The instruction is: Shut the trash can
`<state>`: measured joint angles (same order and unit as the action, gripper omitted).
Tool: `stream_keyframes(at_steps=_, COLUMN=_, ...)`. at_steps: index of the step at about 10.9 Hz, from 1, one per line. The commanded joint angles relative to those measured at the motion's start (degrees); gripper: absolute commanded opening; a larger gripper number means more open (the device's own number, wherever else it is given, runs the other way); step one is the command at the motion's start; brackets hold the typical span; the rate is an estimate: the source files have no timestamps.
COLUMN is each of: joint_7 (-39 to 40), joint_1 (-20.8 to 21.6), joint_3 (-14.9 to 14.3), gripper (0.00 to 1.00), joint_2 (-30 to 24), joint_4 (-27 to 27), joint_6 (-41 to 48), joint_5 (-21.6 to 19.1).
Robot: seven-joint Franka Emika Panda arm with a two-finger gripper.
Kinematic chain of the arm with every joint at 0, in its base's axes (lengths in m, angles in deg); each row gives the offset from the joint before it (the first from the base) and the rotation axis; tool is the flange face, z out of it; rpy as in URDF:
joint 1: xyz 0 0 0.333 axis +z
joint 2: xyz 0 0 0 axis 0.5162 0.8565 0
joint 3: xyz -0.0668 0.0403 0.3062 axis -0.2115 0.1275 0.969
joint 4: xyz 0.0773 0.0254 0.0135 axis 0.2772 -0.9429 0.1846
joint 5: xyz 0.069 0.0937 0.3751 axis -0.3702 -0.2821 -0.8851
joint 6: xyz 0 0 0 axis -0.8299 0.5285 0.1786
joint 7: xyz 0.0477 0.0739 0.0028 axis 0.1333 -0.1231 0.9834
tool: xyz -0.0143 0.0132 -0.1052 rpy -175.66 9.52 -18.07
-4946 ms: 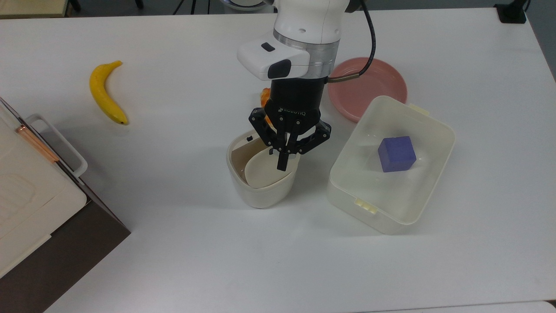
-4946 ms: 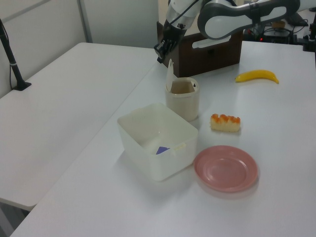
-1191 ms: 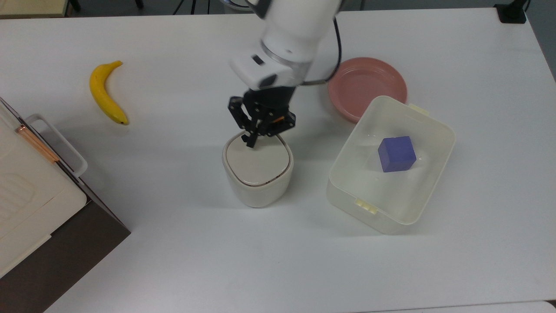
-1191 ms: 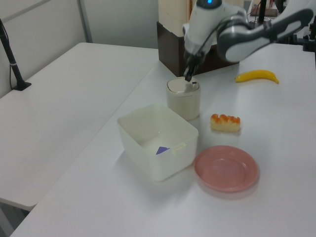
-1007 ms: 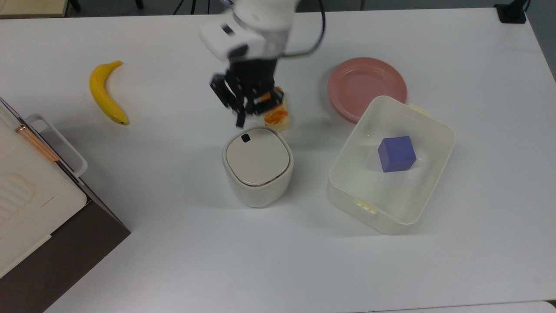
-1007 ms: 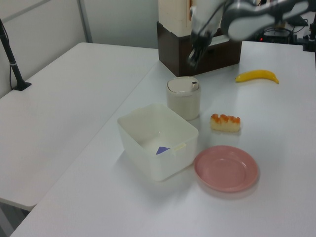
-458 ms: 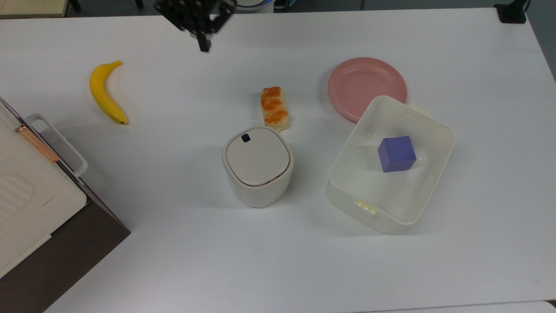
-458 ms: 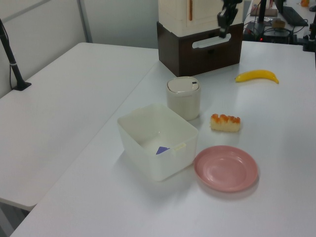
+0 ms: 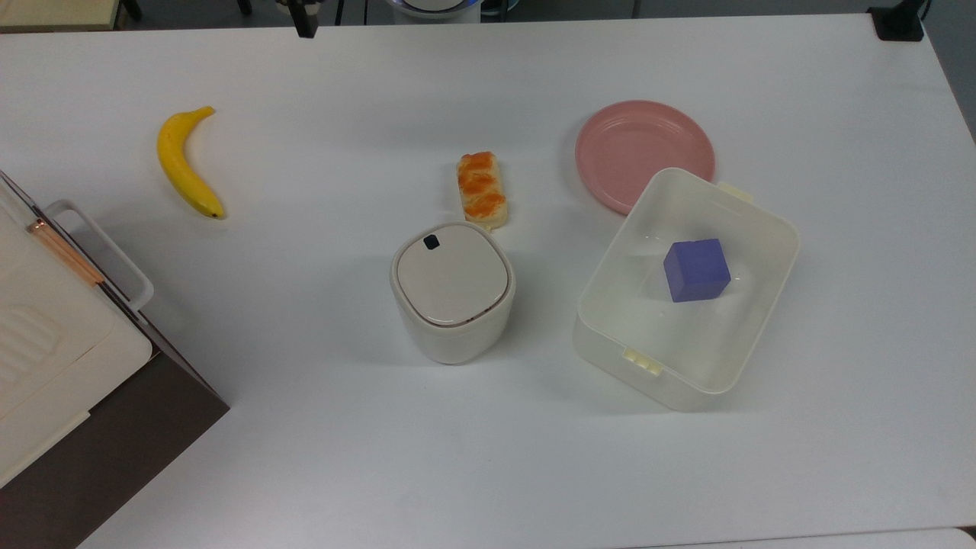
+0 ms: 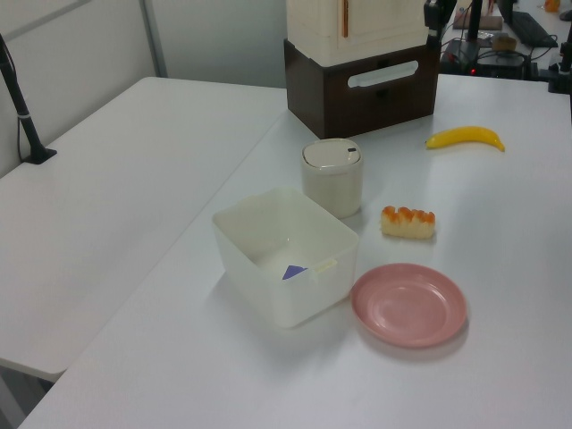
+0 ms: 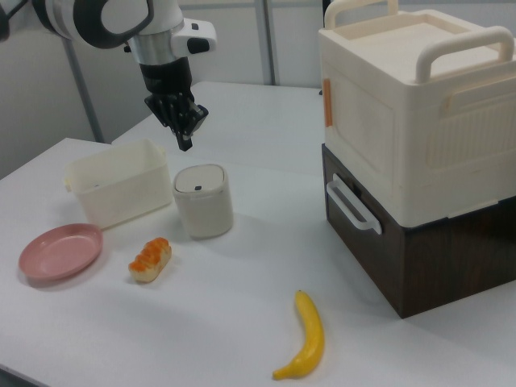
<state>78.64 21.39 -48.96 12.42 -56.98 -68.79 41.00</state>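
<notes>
Trash can: the trash can (image 9: 453, 291) stands mid-table with its flat lid down and flush, the black button (image 9: 431, 242) at the lid's far-left corner in the top view.
Gripper: in the right view the gripper (image 11: 185, 142) hangs in the air above the can, clear of it, fingers drawn together on nothing.
Top view extra: the blue cube (image 9: 696, 270) lies whole inside the translucent box (image 9: 633, 354), right of the can; the left view shows just a corner of it.
Neighbours: a pastry (image 9: 482, 190) lies just beyond the can, a pink plate (image 9: 644, 155) far right, a banana (image 9: 186, 164) far left.
Right view extra: the stacked cream and brown case (image 11: 419, 153) shows at full height.
</notes>
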Motion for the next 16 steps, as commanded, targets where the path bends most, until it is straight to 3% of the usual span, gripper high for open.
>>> stream_keyframes(at_steps=1, joint_7=-0.39, joint_1=-0.24, joint_3=0.24, gripper=0.0, joint_2=-1.81, joint_4=-0.98, joint_6=1.7, joint_5=-1.66)
stream_keyframes(at_steps=3, joint_7=-4.17, joint_1=-0.24, joint_3=0.34, gripper=0.0, joint_2=-1.81, joint_4=-0.98, joint_6=1.96, joint_5=-1.66)
stream_keyframes(at_steps=5, joint_7=-4.28, joint_1=-0.24, joint_3=0.34, gripper=0.22, joint_2=-1.9, joint_4=-0.98, joint_6=1.87, joint_5=-1.49)
stream_keyframes(at_steps=6, joint_7=-4.45, joint_1=-0.24, joint_3=0.51, gripper=0.6, joint_2=-1.81, joint_4=-0.98, joint_6=1.87, joint_5=-1.05)
stream_keyframes(at_steps=8, joint_7=-4.37, joint_1=-0.16, joint_3=0.51, gripper=1.0, joint_2=-1.81, joint_4=-0.98, joint_6=1.87, joint_5=-0.78)
stream_keyframes(at_steps=12, joint_7=-4.54, joint_1=0.45, joint_3=0.51, gripper=1.0, joint_2=-1.99, joint_4=-0.89, joint_6=3.18, joint_5=-0.52)
stream_keyframes(at_steps=16, joint_7=-13.29, joint_1=3.71, joint_3=0.51, gripper=1.0, joint_2=-1.9, joint_4=-1.06, joint_6=2.84, joint_5=2.82)
